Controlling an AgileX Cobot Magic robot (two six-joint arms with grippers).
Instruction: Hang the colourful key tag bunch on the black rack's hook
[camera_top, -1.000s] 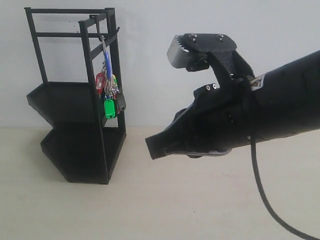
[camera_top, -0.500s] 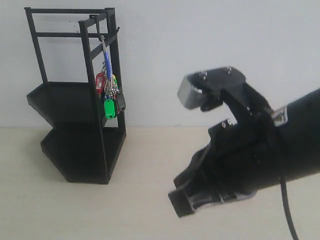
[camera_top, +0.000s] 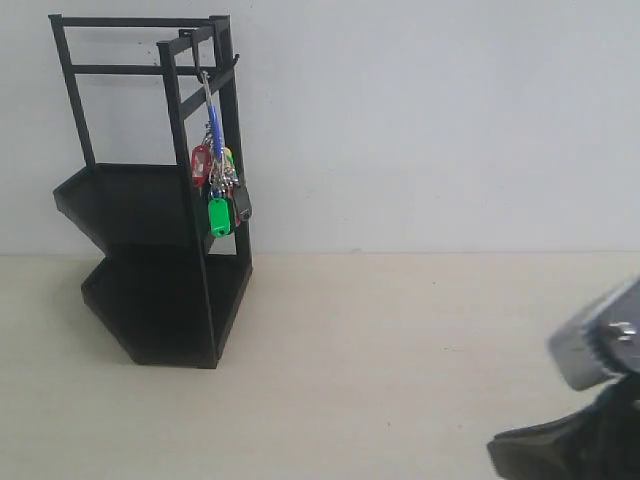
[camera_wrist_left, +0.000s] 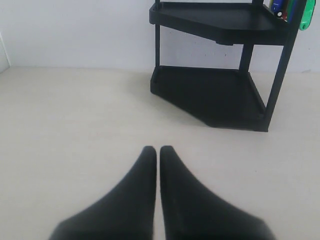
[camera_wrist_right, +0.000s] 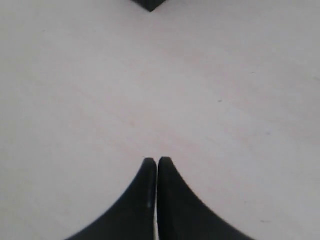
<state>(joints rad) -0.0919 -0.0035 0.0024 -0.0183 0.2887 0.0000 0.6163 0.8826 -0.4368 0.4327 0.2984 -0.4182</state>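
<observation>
Pale beige tabletop (camera_top: 350, 380), white wall (camera_top: 420, 120): one tall black thin-bar metal rack (camera_top: 120, 205), one thin black hook (camera_top: 204, 75) on it, one colourful plastic key tag bunch (camera_top: 220, 195) hanging there by its blue loop (camera_top: 214, 115), far ahead of both grippers. Two grippers, left gripper (camera_wrist_left: 158, 149) and right gripper (camera_wrist_right: 157, 161), each pressed together and empty. Right arm (camera_top: 590, 430) has withdrawn low from mid-scene, so the hanging looks complete.

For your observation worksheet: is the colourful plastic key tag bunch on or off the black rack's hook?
On: the colourful key tag bunch hangs by its blue loop from the black metal rack's thin hook.
</observation>
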